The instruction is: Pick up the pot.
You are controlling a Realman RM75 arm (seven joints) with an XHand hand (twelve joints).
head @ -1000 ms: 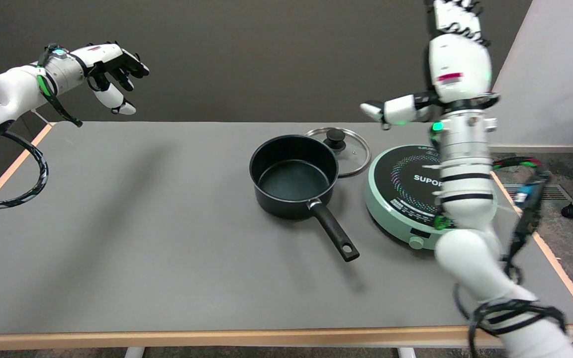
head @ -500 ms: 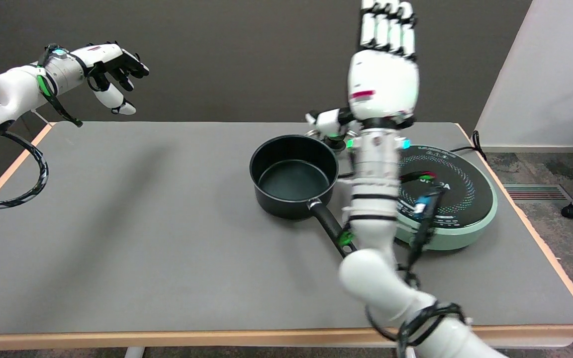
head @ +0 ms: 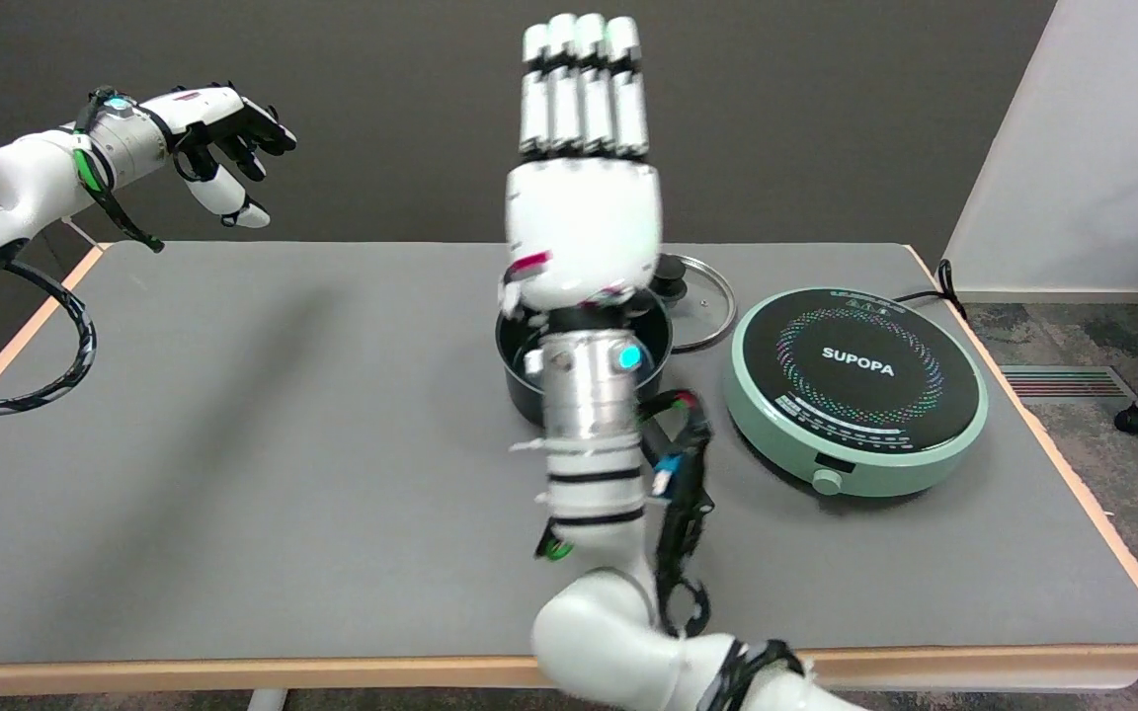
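The right hand [head: 581, 188] is raised above the table [head: 233, 444] with its fingers [head: 579, 89] stretched straight up and pressed side by side; it holds nothing and touches nothing. It stands in front of the black pot [head: 520, 365], covering most of it. The pot sits on the table just left of the green cooker [head: 855, 390], whose dark top reads "SUPOPA". A glass lid [head: 702, 296] lies flat behind the pot, just beside the cooker.
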